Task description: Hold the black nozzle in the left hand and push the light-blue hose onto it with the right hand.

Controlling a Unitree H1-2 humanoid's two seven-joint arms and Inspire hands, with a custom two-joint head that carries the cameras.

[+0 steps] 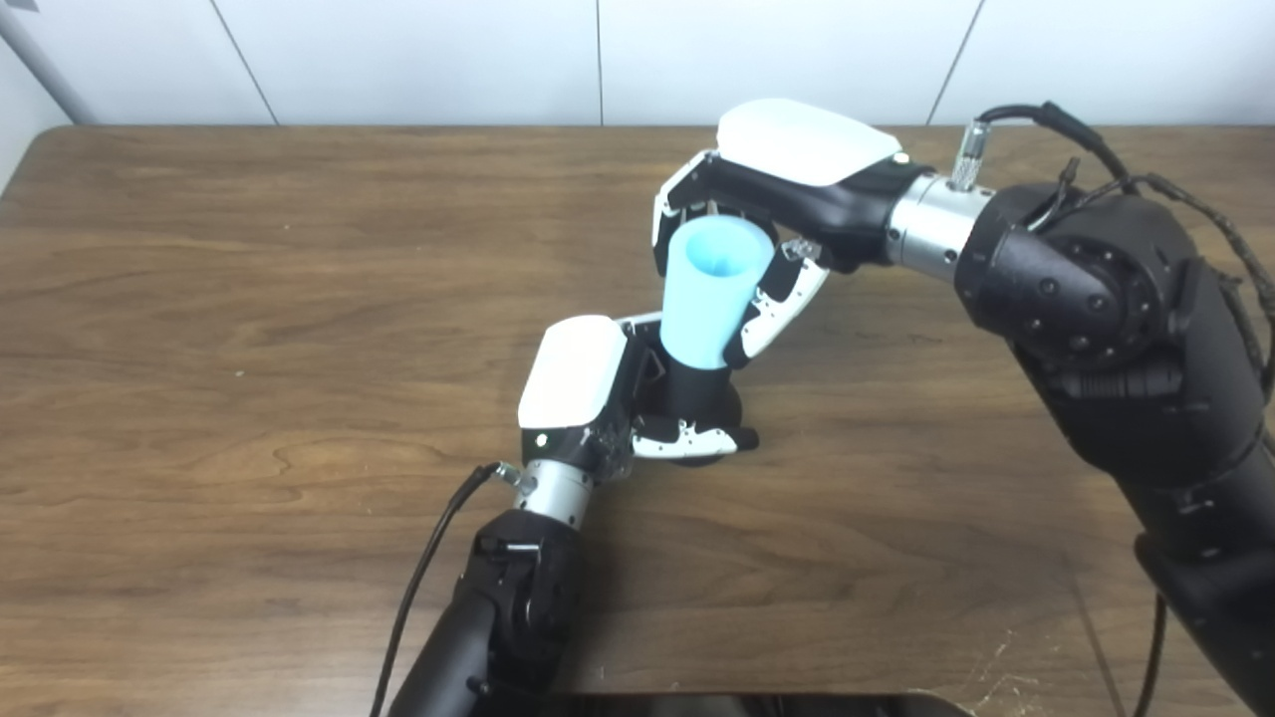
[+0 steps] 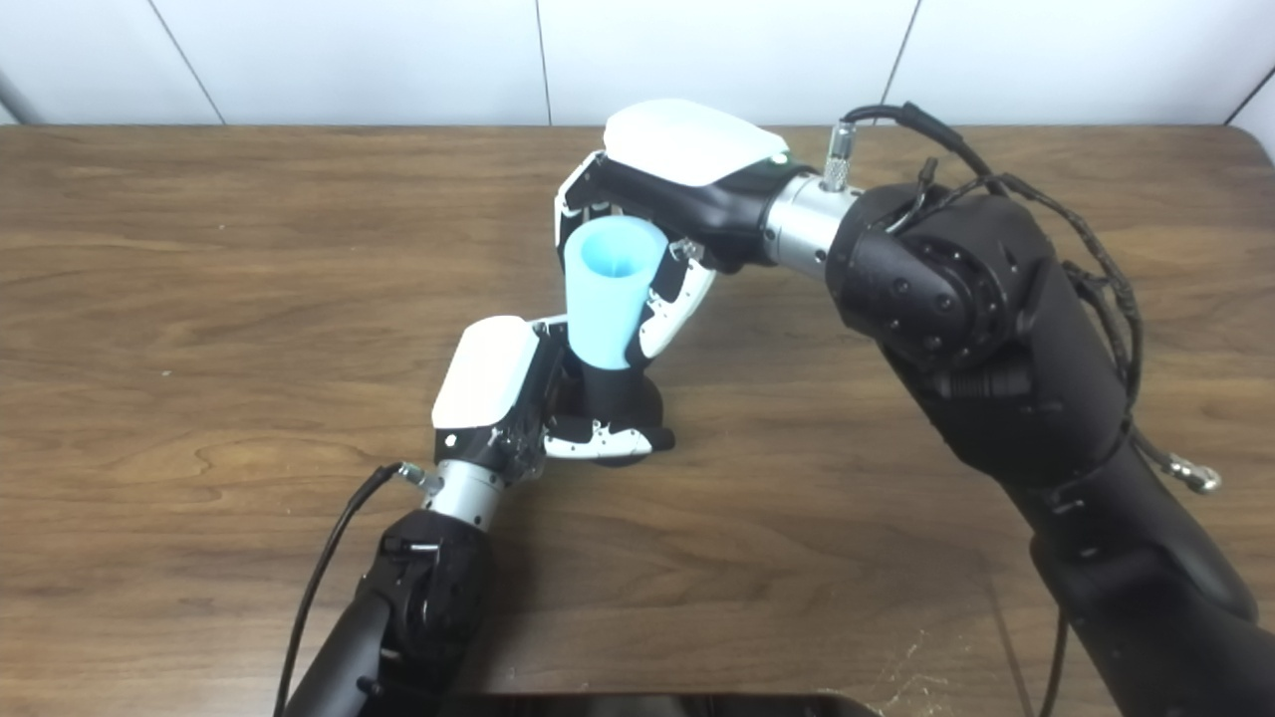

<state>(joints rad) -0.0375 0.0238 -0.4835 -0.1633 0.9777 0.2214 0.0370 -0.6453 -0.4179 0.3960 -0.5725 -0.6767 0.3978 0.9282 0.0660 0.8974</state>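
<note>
L hand (image 1: pixel 598 393), white back shell w/ black fingers, sits low over the brown wood-grain tabletop (image 1: pixel 249 299), roughly mid-table. Its fingers are wrapped round the black cylindrical nozzle (image 1: pixel 700 393); thumb tip crosses in front of the nozzle base. Nozzle stands close to upright, leaning slightly away from cam. Can't tell if the nozzle base touches the table or is held just above it; its lower part is hidden by the hand.

R hand (image 1: pixel 767 214), same white shell, comes in from the right side w/ forearm angled across the table. Fingers curled round the light-blue tapered plastic hose piece (image 1: pixel 709 299): fingers on the far/left side of it, thumb on the near/right side, both touching the blue wall. Grip reaches down to the lower half of the hose.

Hose is a short, smooth, open-topped sleeve, wider at the top rim, narrower at the bottom. Open mouth faces up toward cam; inside is visibly hollow. Bottom end sits directly on top of the nozzle, blue edge meeting black w/ no visible gap, axes approx in line. How far the nozzle goes up inside the hose: can't tell, blue wall is opaque.

Both hands are close together, R above and behind L, R thumb tip just beside the hose's bottom end.

Black cable (image 1: pixel 428 568) runs from L wrist down along the forearm. Cables also loop over R forearm (image 1: pixel 1106 299). White panelled wall (image 1: pixel 398 50) behind table's far edge.
</note>
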